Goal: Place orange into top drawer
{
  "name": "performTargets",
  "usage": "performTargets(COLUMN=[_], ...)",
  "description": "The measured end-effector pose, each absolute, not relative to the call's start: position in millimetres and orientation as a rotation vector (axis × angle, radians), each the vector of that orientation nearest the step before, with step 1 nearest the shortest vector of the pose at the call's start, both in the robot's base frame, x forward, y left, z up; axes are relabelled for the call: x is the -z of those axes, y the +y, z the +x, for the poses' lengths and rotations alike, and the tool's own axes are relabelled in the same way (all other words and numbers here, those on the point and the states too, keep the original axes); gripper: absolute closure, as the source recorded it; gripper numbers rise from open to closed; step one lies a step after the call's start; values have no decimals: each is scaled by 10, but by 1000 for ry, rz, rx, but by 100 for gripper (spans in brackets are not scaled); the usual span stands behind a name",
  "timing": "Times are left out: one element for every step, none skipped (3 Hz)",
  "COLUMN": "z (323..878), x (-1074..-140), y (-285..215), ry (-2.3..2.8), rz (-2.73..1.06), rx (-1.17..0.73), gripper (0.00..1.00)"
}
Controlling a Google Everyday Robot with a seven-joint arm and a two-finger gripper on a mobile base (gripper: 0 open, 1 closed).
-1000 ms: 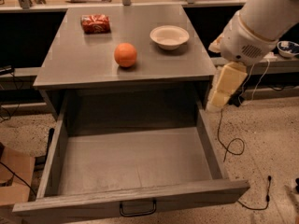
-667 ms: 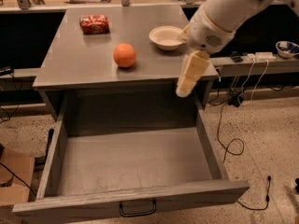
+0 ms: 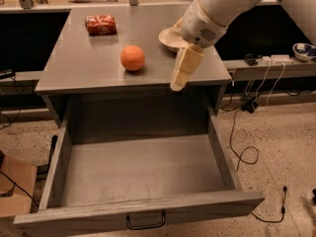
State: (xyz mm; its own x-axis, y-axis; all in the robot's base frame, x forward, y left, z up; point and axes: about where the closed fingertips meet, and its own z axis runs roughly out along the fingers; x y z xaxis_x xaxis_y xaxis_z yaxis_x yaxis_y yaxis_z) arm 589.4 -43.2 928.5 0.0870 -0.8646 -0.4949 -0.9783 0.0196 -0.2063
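Note:
The orange sits on the grey tabletop, left of centre and near its front edge. The top drawer is pulled fully open below the tabletop; it is empty inside, and its black handle is on the front panel. My gripper hangs from the white arm, pointing down over the tabletop's front edge. It is to the right of the orange, about a hand's width apart from it, and holds nothing that I can see.
A white bowl stands at the back right of the tabletop, partly hidden by my arm. A red snack packet lies at the back left. Cables trail on the floor to the right. A cardboard box is at the lower left.
My arm has swung left, from beside the table's right edge to over its front, bringing the gripper closer to the orange. The orange and the drawer have not moved.

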Motion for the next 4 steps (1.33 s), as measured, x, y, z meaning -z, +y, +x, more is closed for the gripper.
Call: performTargets(z=[6131, 6571, 6810, 7017], x=[-9138, -9041, -8971, -8769], y=[-212, 266, 521, 710], ry=[1783, 1687, 1631, 1624], rz=[-1835, -1794, -1769, -1780], rx=[-357, -429, -497, -556], gripper=[0, 0, 0, 0])
